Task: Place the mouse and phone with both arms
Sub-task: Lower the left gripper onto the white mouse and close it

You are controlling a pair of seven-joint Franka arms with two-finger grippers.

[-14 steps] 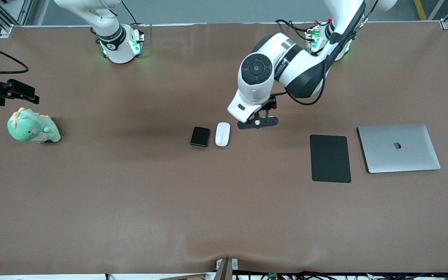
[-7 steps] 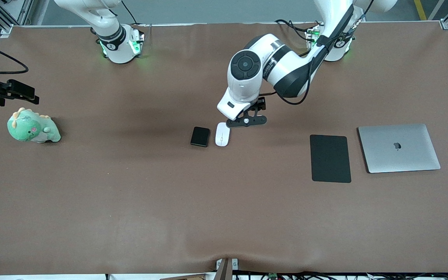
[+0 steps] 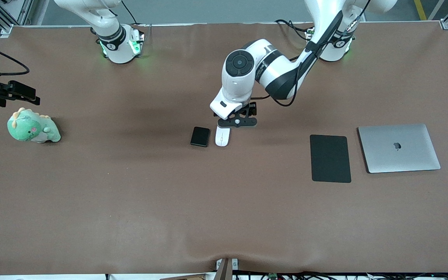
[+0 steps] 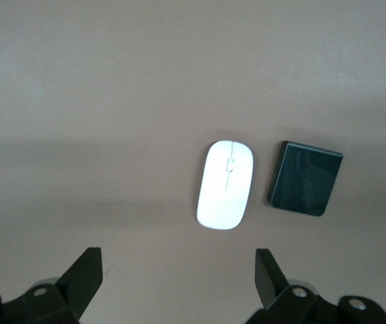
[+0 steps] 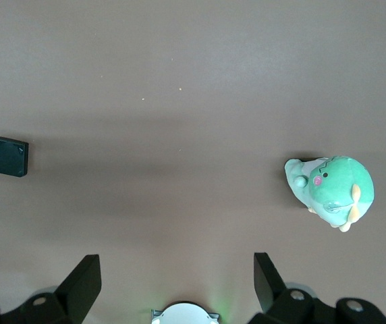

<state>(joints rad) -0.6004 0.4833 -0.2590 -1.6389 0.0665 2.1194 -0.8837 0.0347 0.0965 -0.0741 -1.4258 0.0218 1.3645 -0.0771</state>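
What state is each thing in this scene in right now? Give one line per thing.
Mouse: flat on the table, not held.
Phone: flat beside the mouse, not held.
Laptop: lid closed.
Left hand: open, over the mouse.
Right hand: open, waiting high over the table.

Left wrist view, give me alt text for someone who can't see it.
The left gripper, fingers open, hangs over the brown table just short of a white mouse. A small black phone lies close beside the mouse, not touching it.
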